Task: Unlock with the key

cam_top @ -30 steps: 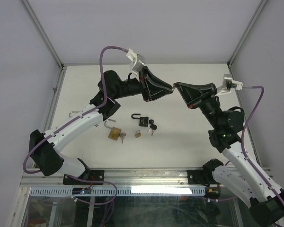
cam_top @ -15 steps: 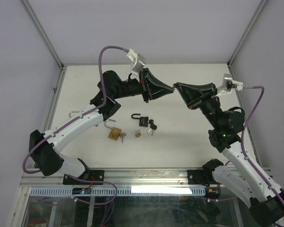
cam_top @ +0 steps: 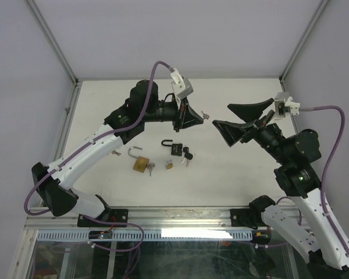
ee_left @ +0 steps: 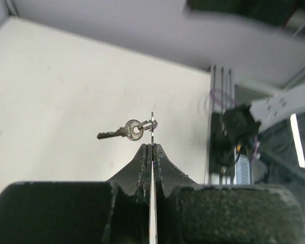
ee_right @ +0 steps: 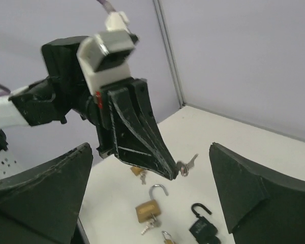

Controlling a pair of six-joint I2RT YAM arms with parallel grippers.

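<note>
Right now the left gripper is pinching shut on the key's bunch. In the left wrist view a thin metal piece is sitting edge-on btw its fingertips. The key is hanging off a small ring and sticking out sideways, i.e. its long axis is lying crosswise to the fingers, not in line w/ them. Whether the pinched piece is a second key or just a tab, can't tell. The whole lot is being held in the air, above the table.

The right gripper is standing wide open, holding nothing, w/ its opening facing the left one's tip. The key is lying just off its fingertips, touching neither.

The locks are all lying on the table, nearer the arm bases than both grippers:
- a black padlock, below the left gripper's tip in the top view
- a brass padlock, further left
- a small lock btw them, nearer the black one
- loose keys beside the black one

Black and brass are both showing shackles swung out; the small one is too tiny to judge.

Judgement: w/ the key dangling crosswise, it's prob. needing a regrip by the right gripper on the key's head before any keyhole is reachable. The left arm is sitting nearer the locks. Risk: the key swinging on its ring during a handoff.
</note>
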